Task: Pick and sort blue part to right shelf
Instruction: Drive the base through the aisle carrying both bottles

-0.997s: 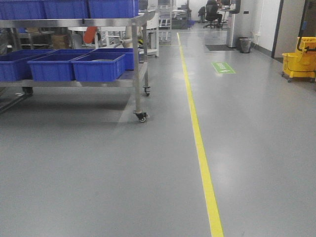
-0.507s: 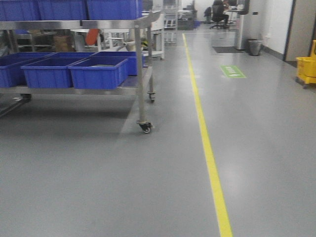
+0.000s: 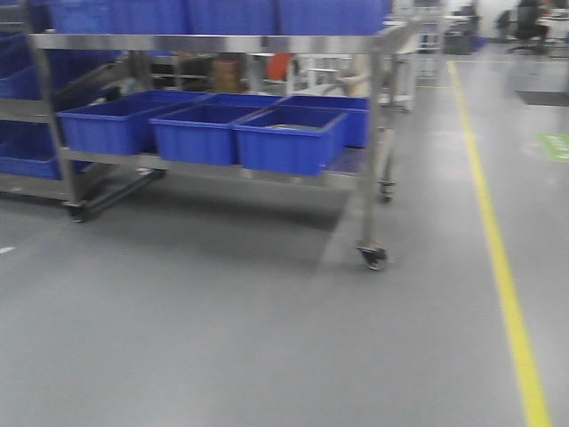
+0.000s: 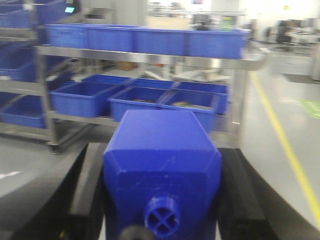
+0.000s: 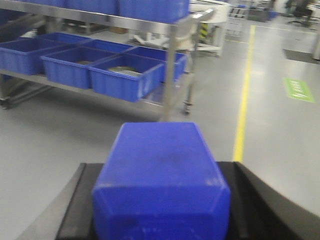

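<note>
In the right wrist view the blue part [image 5: 160,175] fills the gap between the black fingers [image 5: 250,200] of my right gripper [image 5: 160,210], which is shut on it. Its sloped shoulders show; its cap end is cut off by the frame. My left gripper [image 4: 162,200] is shut on a second blue block [image 4: 162,160] with a small round knob [image 4: 162,219] facing the camera. The shelf [image 3: 222,43], a stainless-steel rack on castors, stands ahead to the left with open blue bins [image 3: 284,142] on its lower level. Neither gripper shows in the front view.
More blue bins [image 4: 150,40] line the rack's top level. A castor [image 3: 372,258] marks its near right corner. A yellow floor line [image 3: 507,285] runs along the right. Grey floor lies between me and the rack.
The front view has swung left: the rack has shifted from the left edge toward the middle and looks nearer, and the yellow line has moved to the right.
</note>
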